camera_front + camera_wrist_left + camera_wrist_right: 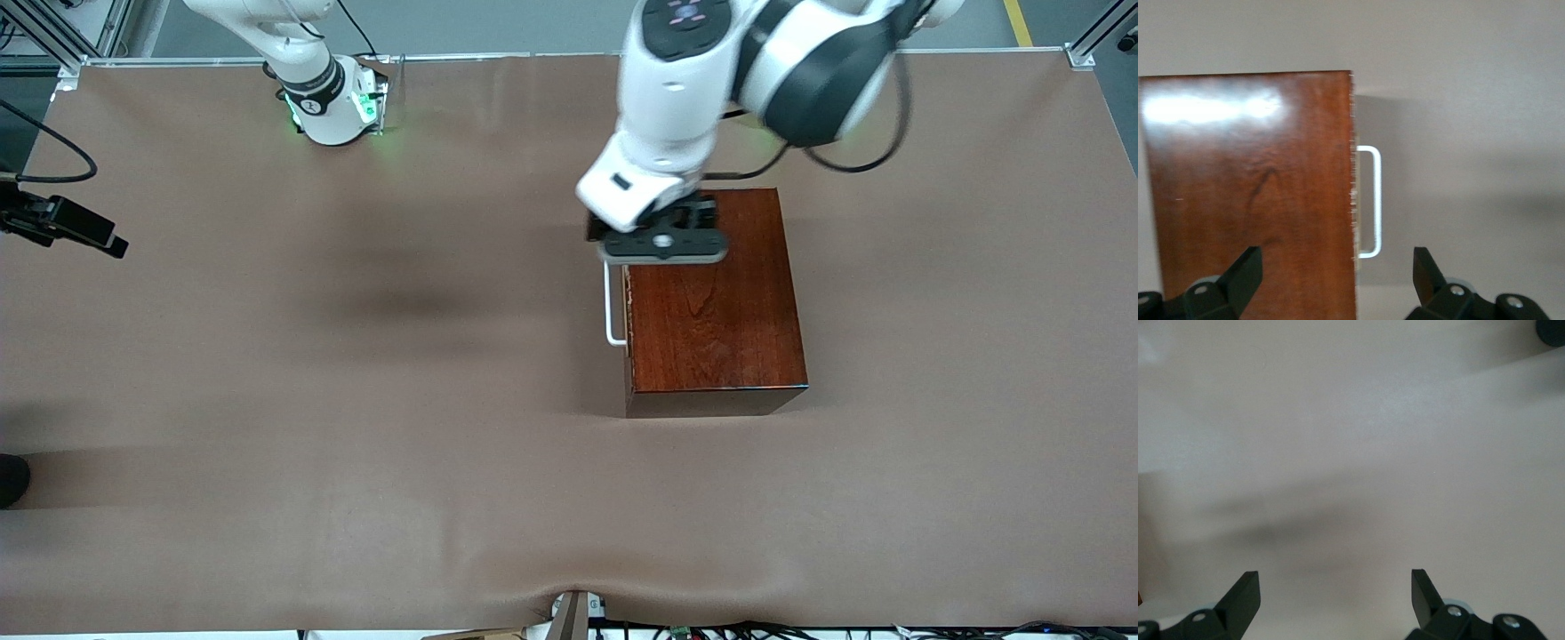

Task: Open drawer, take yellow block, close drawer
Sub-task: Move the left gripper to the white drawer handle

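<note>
One brown-covered table (356, 444) lies under both spread end effectors, left (1337, 277) and right (1335, 597), seemingly smooth.

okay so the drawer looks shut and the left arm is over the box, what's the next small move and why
Probably lower the open left gripper onto the white handle, bar between the jaws. The drawer sits flush in the wooden box, and the handle lies just off the gripper. The right gripper waits, open, over bare table.

Left arm reaches from its base out over the table, wrist bent downward, left gripper (662, 247) pointing down with fingers (1245, 270) spread wide, holding nothing. Right arm waits; right gripper (1335, 600) hangs above the table, fingers apart, empty.
</note>
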Controlling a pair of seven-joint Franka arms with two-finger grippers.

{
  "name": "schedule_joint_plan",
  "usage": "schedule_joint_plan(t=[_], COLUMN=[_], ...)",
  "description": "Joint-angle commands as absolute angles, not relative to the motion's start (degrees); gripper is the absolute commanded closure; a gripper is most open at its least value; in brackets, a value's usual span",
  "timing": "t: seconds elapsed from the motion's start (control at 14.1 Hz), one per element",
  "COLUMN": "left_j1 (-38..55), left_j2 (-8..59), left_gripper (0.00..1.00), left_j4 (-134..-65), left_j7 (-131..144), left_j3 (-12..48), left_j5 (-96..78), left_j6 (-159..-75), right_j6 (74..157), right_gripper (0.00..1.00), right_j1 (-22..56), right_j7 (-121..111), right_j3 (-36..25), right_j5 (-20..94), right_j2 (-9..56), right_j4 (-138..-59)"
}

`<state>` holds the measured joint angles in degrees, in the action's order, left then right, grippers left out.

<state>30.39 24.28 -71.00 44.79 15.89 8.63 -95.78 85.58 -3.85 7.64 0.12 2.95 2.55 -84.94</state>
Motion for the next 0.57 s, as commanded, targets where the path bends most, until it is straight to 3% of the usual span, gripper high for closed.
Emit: schedule_joint_plan(t=[0.0,0.21,0.5], left_j1=[39.86,51.91,55.02], left_j2=[29.69,35.31,40.16], left_gripper=[0.0,0.0,0.0], left_j4=[-66.01,-64.6,-64.25], left_j7=[47.36,52.63,53.52], left_j3=[9.0,-2.43,-4.92], left_j5=[11.6,11.51,11.51], left_j6=[-97.37,-101.15,-103.88], right_j6=[85.52,85.61,85.87], right_gripper=[0.0,0.0,0.0], right_j1=[-3.69,-3.69,-3.69], right_j7=[8.09,8.09,8.09], right_j3=[0.09,0.09,0.09], right_j5=[3.34,3.43,3.51], right_j2=[2.9,2.99,3.25], right_j4=[-84.2,-84.11,-84.11])
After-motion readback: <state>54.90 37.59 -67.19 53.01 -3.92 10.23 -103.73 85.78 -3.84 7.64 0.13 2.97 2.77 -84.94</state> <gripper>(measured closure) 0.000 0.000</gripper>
